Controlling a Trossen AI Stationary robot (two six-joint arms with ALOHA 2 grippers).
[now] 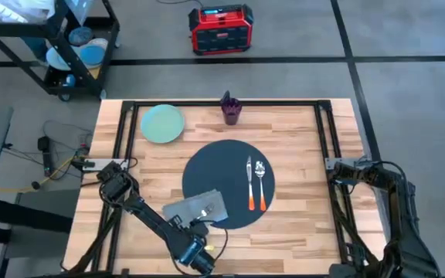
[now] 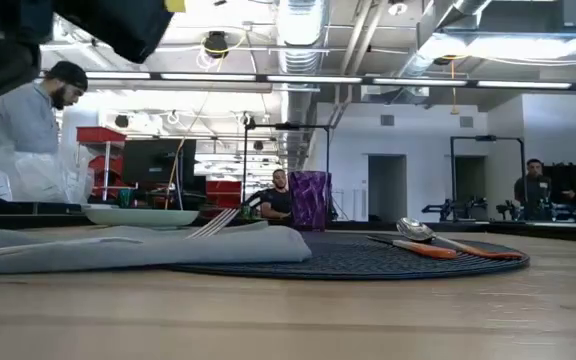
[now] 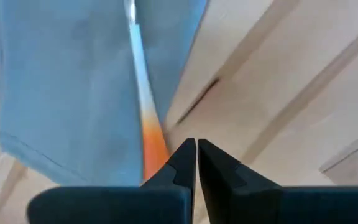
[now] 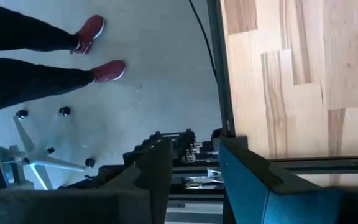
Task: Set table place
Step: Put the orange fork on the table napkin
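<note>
Place mat point(image 1: 224, 181), round and dark grey, sits mid-bench point(image 1: 300, 154) in my high view, with a knife point(image 1: 249, 184) and a spoon point(image 1: 261, 181), both orange-handled, side by side on its right half. A grey napkin point(image 1: 198, 207) overlaps its lower left edge; a pale green plate point(image 1: 162, 123) and a purple cup point(image 1: 230, 109) stand farther back. My left tool point(image 1: 202, 262) hangs by the near edge, just below the napkin. My right arm point(image 1: 377, 181) waits folded at the right rail.

Low view: a fork point(image 2: 214, 222) rests on the napkin point(image 2: 138, 247), and people stand in the room behind.

Left wrist view: my tool point(image 3: 196, 158) is pinched closed, empty, beside the fork's orange handle point(image 3: 153, 144).

Right wrist view: my right tool point(image 4: 194, 168) gapes apart over the bench edge point(image 4: 291, 81).
</note>
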